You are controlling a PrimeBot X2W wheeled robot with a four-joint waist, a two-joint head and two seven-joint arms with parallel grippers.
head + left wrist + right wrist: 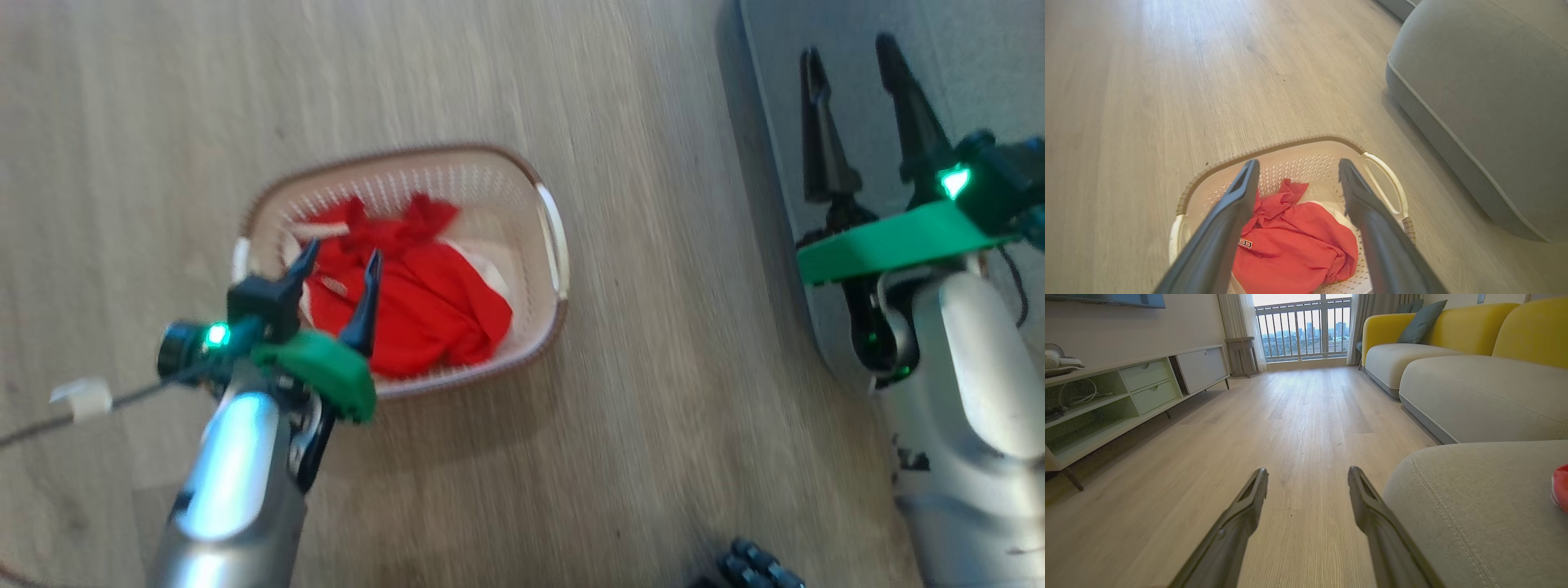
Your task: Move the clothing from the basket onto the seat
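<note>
The left hand (343,253) is hovering, fingers spread, above the red clothing (424,302) lying crumpled in the basket (522,167), seemingly to grasp it, while the right hand (849,49), also spread, is hanging over the seat (996,49).

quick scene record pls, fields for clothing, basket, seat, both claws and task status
clothing: red, bunched inside the basket
basket: on the wood floor, left of the seat
seat: grey, on the robot's right
left claw: open over the clothing, nothing held
right claw: open, empty, by the seat's edge
status: clothing not yet lifted out
</note>
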